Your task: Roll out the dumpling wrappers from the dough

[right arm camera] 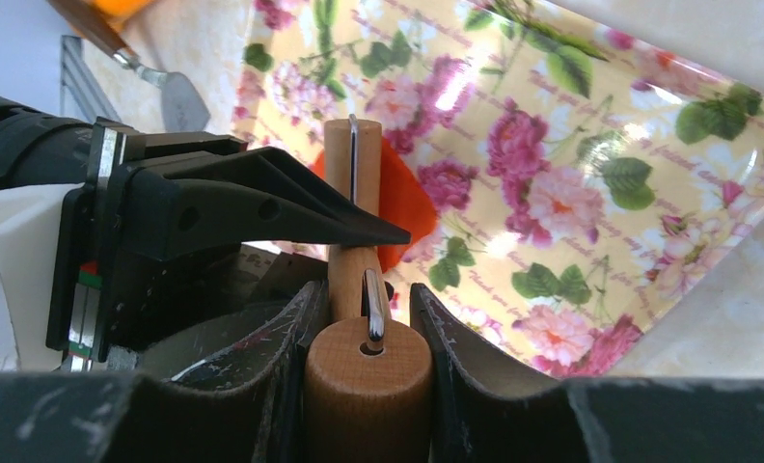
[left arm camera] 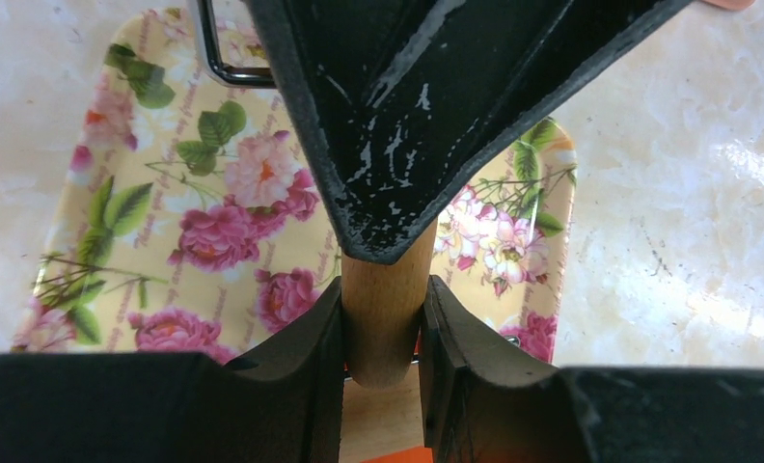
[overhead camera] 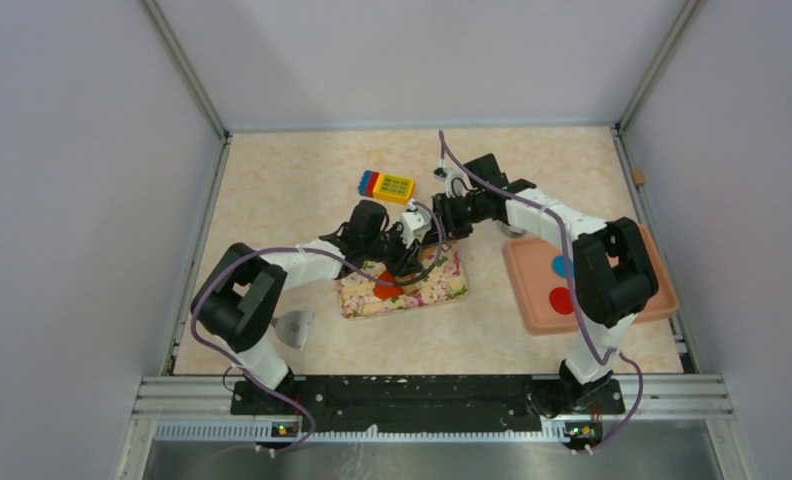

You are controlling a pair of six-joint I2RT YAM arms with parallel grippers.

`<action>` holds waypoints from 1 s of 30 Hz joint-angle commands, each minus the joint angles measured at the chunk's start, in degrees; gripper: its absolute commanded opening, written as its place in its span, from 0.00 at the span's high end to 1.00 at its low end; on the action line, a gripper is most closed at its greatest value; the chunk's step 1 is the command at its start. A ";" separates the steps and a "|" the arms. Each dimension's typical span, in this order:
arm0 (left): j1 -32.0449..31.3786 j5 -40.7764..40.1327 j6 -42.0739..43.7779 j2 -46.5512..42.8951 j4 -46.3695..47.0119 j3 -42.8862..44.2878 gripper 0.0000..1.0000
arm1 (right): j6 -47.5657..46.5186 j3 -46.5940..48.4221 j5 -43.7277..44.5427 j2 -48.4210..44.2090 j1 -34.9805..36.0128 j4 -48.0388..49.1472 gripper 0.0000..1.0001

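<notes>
The red-orange dough (overhead camera: 385,291) lies on the floral tray (overhead camera: 442,290), partly hidden by the grippers; it also shows in the right wrist view (right arm camera: 403,198). A wooden rolling pin (right arm camera: 368,376) with a metal wire frame is held over it. My left gripper (overhead camera: 409,262) is shut on its thin wooden handle (left arm camera: 383,309). My right gripper (overhead camera: 440,228) is shut on the thick wooden roller end, facing the left gripper (right arm camera: 262,203). One flat round red wrapper (overhead camera: 561,300) lies on the pink tray (overhead camera: 622,315).
A blue disc (overhead camera: 562,266) also lies on the pink tray at the right. A yellow, blue and red block toy (overhead camera: 387,186) sits behind the floral tray. A scraper (overhead camera: 293,326) lies at the front left, beside the left arm. Walls enclose the table.
</notes>
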 commanded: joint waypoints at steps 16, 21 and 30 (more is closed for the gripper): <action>-0.65 -3.80 -4.59 14.72 8.48 5.19 1.00 | -11.11 -6.23 16.08 1.30 -8.93 -6.11 1.00; -1.14 -2.74 -7.72 11.84 6.82 9.69 1.00 | -11.26 -1.28 12.11 -3.27 -9.21 -9.87 1.00; -1.11 -2.07 -6.70 1.96 1.03 10.63 1.00 | -8.36 0.02 5.13 -8.39 -5.33 -10.55 1.00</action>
